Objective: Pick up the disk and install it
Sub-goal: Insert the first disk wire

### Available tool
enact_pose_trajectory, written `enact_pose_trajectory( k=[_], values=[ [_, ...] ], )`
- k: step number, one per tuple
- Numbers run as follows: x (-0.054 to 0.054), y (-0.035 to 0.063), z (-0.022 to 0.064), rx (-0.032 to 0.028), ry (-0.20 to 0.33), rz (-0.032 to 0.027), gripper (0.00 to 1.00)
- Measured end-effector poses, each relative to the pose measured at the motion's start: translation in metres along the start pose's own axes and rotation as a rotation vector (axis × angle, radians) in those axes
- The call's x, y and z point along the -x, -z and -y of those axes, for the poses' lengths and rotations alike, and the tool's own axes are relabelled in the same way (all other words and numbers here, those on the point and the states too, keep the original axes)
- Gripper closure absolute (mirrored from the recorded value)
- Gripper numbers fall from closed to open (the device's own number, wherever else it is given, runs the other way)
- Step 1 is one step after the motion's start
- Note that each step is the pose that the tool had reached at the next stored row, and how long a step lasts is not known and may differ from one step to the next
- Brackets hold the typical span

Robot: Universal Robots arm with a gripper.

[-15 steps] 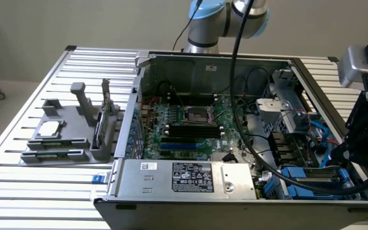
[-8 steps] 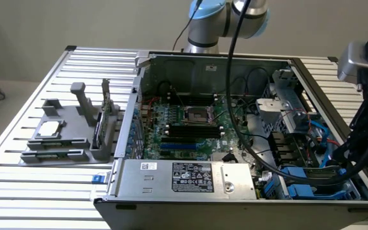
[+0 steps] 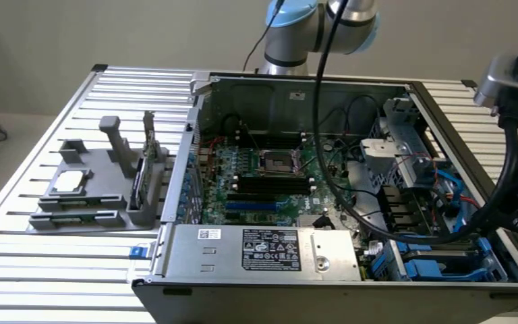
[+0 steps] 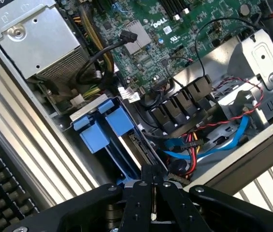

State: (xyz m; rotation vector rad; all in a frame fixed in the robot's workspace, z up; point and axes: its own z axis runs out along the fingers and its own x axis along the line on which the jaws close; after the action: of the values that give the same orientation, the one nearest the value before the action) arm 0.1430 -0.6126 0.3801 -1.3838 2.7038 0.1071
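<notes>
Closest to me is the open computer case (image 3: pixel 331 289), lying on its side on the slatted metal table (image 3: pixel 52 277). In its near corner, toward the exterior view's right, the gripper (image 4: pixel 153 170) hangs low over the drive bay. Its two black fingers (image 4: pixel 143 193) are pressed together with no gap between them.

Just under the tips sits the disk (image 4: pixel 119 157). It stands on edge in the bay, its bright blue rails running away from the gripper and ending in two blue tabs. I cannot tell whether the fingertips touch the disk's end or stop just above it. Beside the bay lies a tangle of red, black and blue cables (image 4: pixel 223 137), next to a row of black connectors (image 4: pixel 179 104).

Along the same near wall, toward the exterior view's left, is the grey power-supply box (image 3: pixel 264 250) with its white label. Past it the green motherboard (image 3: pixel 259 182) covers the floor of the case.

Outside the case, on the exterior view's left, a grey holder (image 3: pixel 88 196) rests on the table with a few parts standing in it. At the far edge the arm's base (image 3: pixel 304 34) rises, with black cables trailing down into the case.
</notes>
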Motion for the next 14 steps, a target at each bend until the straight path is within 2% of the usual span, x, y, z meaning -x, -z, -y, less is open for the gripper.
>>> enact_pose_trajectory(
  k=[14],
  values=[
    [0.0000, 0.0000, 0.0000, -0.0310, -0.250, 0.0041, 0.89]
  ],
)
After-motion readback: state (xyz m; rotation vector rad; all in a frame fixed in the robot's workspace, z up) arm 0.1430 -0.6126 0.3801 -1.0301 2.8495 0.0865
